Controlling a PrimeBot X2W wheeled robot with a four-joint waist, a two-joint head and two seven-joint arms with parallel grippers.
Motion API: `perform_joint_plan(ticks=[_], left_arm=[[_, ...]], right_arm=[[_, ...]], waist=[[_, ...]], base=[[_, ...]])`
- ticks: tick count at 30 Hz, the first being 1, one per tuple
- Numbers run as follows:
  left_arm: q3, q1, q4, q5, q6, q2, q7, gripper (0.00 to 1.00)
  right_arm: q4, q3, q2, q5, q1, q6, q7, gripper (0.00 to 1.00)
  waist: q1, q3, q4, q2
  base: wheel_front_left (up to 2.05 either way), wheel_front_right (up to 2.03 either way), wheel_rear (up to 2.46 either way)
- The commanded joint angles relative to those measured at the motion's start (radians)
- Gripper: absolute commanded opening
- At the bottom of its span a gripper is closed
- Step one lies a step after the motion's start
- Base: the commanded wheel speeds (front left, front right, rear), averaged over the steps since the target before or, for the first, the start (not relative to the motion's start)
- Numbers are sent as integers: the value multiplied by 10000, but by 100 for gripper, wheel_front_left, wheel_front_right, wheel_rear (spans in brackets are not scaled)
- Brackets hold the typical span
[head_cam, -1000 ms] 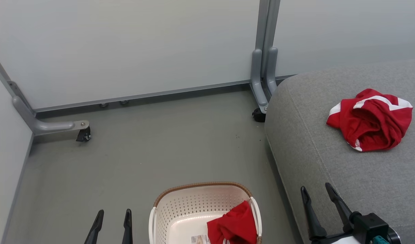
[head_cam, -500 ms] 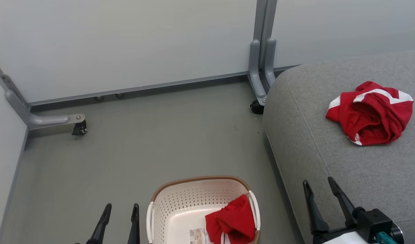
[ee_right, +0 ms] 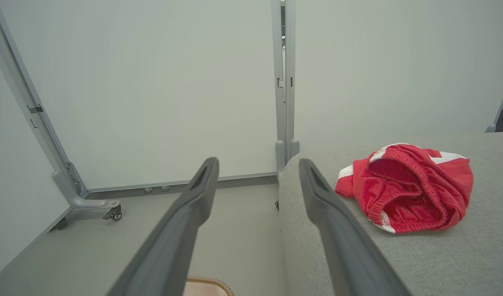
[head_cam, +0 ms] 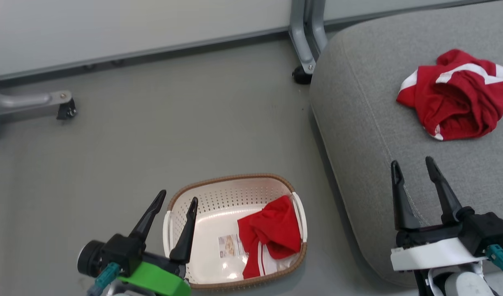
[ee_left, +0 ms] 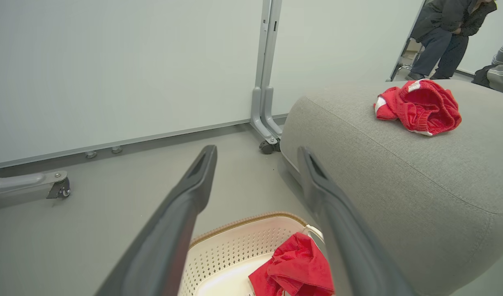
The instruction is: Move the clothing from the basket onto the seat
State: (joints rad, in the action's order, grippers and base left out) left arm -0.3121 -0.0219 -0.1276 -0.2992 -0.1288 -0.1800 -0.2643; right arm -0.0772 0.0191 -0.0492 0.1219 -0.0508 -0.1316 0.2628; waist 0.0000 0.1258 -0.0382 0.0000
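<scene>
One red garment [head_cam: 272, 232] lies in the basket [head_cam: 231, 179]; the other garment [head_cam: 457, 96] lies crumpled on the seat [head_cam: 370, 135].

The garment in the basket is bunched against the right wall, with white stripes at its lower edge, beside the paper label [head_cam: 231, 245] on the bottom. The basket stands on the grey floor [head_cam: 173, 123], just left of the seat. My left hand [head_cam: 178, 196] hangs by the basket's left rim, fingers spread wide, holding nothing. My right hand [head_cam: 412, 161] hovers over the seat's near edge, also wide and empty, well apart from the garment there.
</scene>
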Motion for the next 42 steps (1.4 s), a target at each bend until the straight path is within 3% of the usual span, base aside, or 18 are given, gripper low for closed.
perform_joint_plan(ticks=[1,13,21,31,42], left_arm=[[-243,-491,-117,-152,-37,-228,1,100],[-4009,-3796,-1215,-1766,-34,-2360,-1,100],[-6476,-6183,-1630,-2305,-34,-3093,1,100],[-8975,-8378,-2336,-2185,-34,-3347,1,100],[-9666,-9443,-2877,-1456,-34,-3210,-1,100]], right_arm=[[-142,-51,-19,-38,277,17,30,100],[-1467,-666,-19,443,1584,17,30,100],[-2154,-1512,-14,788,2188,17,30,100],[-2758,-1084,-16,1097,2740,17,30,100],[-3400,-839,-13,1276,2594,17,30,100]], waist=[[0,1605,-420,0],[0,4697,-1197,0],[0,6507,-1138,0],[0,7799,-1574,0],[0,8583,-1775,0]], base=[[0,0,0],[0,0,0],[0,0,0],[0,0,0],[0,0,0]])
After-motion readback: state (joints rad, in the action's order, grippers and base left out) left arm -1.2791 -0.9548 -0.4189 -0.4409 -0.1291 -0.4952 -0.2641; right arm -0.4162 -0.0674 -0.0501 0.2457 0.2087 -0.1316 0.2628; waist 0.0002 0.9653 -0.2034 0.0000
